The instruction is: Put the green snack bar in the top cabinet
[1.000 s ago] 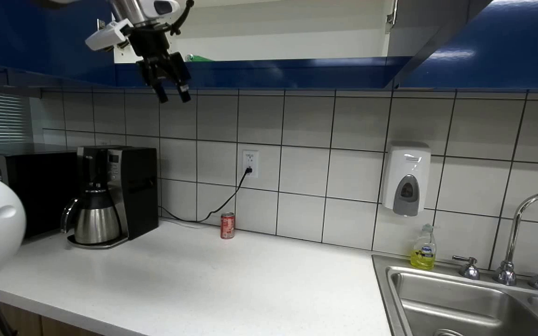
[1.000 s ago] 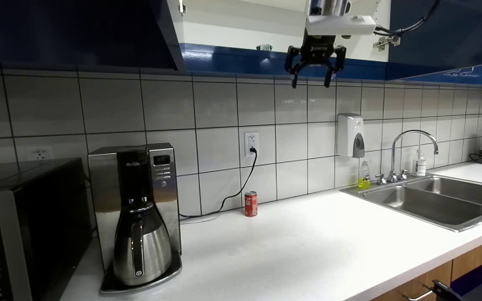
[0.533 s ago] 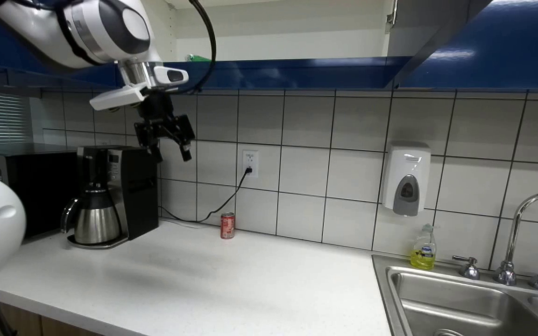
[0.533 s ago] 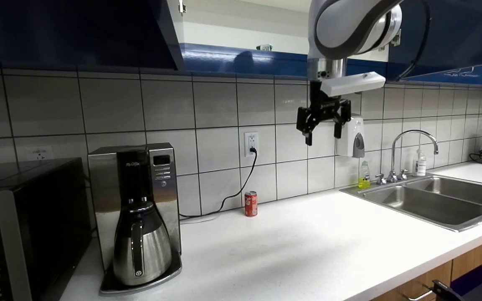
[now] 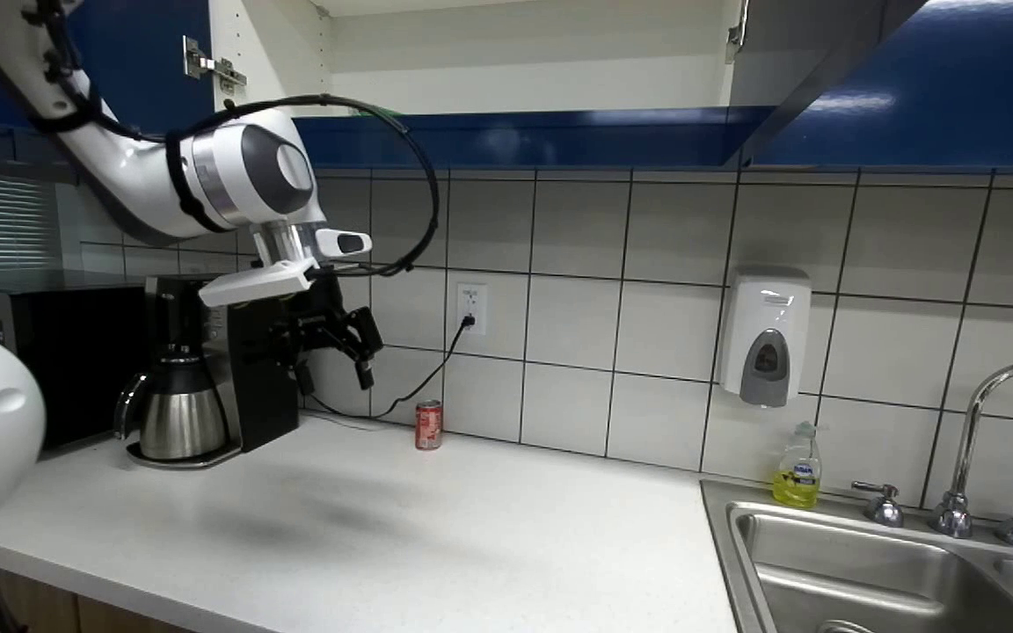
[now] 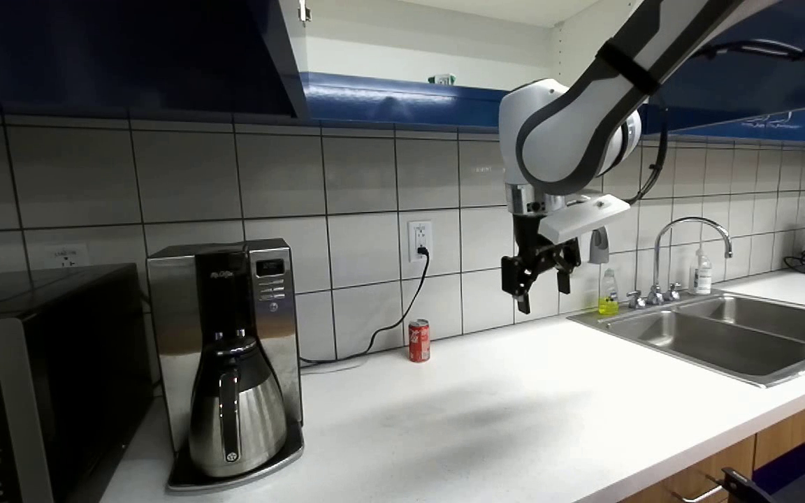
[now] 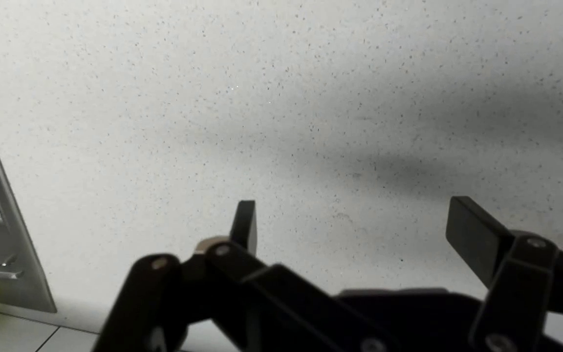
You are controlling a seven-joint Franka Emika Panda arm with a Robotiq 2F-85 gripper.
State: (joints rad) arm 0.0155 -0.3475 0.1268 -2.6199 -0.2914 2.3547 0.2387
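Note:
The green snack bar (image 6: pixel 441 79) lies inside the top cabinet (image 6: pixel 402 98), just behind its dark blue lower edge; only its end shows there, green and whitish. In an exterior view a thin green sliver of the bar (image 5: pixel 388 112) shows above the blue edge of the cabinet (image 5: pixel 542 139), partly behind the arm's cable. My gripper (image 5: pixel 336 382) is well below the cabinet, above the counter. It also shows in an exterior view (image 6: pixel 544 299). In the wrist view the gripper (image 7: pixel 352 230) is open, with nothing between its fingers. The bar is out of the wrist view.
A red can (image 6: pixel 419 340) stands on the white counter (image 6: pixel 486 433) by the tiled wall. The coffee maker (image 5: pixel 260 369) and microwave (image 6: pixel 46 349) are beside it. A soap dispenser (image 5: pixel 766 338), dish soap bottle (image 5: pixel 797 470) and sink (image 5: pixel 726 554) lie on the other side.
My arm has come down from in front of the cabinet, and the open gripper has dropped toward the counter. The snack bar has stayed in the cabinet.

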